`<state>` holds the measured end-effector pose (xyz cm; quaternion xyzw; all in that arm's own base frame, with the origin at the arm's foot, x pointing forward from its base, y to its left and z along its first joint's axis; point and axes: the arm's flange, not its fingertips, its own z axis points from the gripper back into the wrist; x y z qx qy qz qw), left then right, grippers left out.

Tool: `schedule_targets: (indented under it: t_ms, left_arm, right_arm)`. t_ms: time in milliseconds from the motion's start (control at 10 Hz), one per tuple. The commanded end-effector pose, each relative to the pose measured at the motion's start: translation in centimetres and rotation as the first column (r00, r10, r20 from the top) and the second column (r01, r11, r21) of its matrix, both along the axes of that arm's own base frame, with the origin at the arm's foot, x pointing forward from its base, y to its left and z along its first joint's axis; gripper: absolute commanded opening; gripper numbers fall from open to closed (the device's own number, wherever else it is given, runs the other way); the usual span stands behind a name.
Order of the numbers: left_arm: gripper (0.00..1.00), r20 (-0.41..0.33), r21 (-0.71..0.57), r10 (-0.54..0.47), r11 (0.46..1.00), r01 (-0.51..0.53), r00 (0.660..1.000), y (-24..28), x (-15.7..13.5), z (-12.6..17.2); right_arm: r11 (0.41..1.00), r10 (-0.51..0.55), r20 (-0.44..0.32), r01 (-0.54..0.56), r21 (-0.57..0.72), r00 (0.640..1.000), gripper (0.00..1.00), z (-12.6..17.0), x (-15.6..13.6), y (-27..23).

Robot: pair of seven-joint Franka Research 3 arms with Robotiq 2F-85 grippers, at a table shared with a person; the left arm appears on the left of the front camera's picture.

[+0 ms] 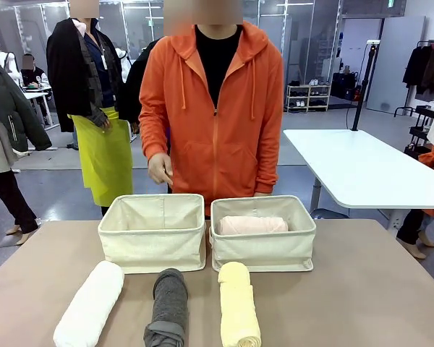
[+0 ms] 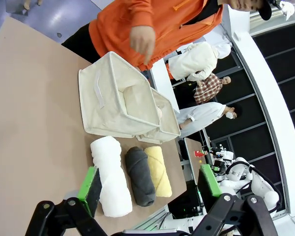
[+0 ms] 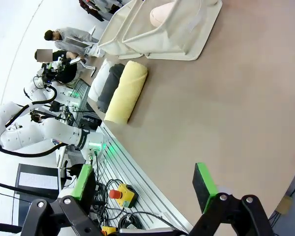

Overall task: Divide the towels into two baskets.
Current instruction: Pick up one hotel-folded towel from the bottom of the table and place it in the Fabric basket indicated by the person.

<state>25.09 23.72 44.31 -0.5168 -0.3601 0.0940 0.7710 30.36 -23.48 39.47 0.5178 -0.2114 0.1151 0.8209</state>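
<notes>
Fig.: left claw (image 2: 150,183) & right claw (image 3: 143,182), jaws spread wide, both empty, touching nothing, hanging above the tabletop (image 1: 362,289). Nearest them, side by side: white towel (image 1: 90,303), grey towel (image 1: 168,307), yellow towel (image 1: 237,303). Just behind: left basket (image 1: 152,249), nothing seen inside, and right basket (image 1: 264,253) w/ the pink towel (image 1: 252,225) in it. We judge the step is a pick: take one roll across its middle, jaws square to its length, so it won't sag or unroll.

The white towel (image 1: 90,303), dark grey towel (image 1: 168,303), pale yellow towel (image 1: 237,303) and pink towel (image 1: 252,225) are nubby terry cloth. The left basket (image 1: 152,246) and right basket (image 1: 264,249) are matt cream canvas. The tabletop (image 1: 362,289) is smooth and matt.
</notes>
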Motion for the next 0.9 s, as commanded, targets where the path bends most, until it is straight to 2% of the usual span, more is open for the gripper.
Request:
schedule_targets:
  t_ms: [0,600,700,800]
  left_arm:
    - [1.0,0.03,-0.013,0.001,1.0,0.0,1.0,0.3,0.0,0.1]
    - [1.0,0.03,-0.013,0.001,1.0,0.0,1.0,0.3,0.0,0.1]
    - [1.0,0.0,0.0,0.0,1.0,0.0,1.0,0.0,0.0,0.0]
    - [1.0,-0.06,0.106,-0.053,0.993,0.059,0.997,-2.3,0.7,0.6]
  right_arm:
    - [1.0,-0.008,-0.013,0.008,-0.007,1.0,1.0,0.3,-0.2,0.0]
    - [1.0,-0.008,-0.013,0.008,-0.007,1.0,1.0,0.3,-0.2,0.0]
    - [1.0,-0.008,-0.013,0.008,-0.007,1.0,1.0,0.3,-0.2,0.0]
    - [1.0,-0.008,-0.013,0.008,-0.007,1.0,1.0,0.3,-0.2,0.0]
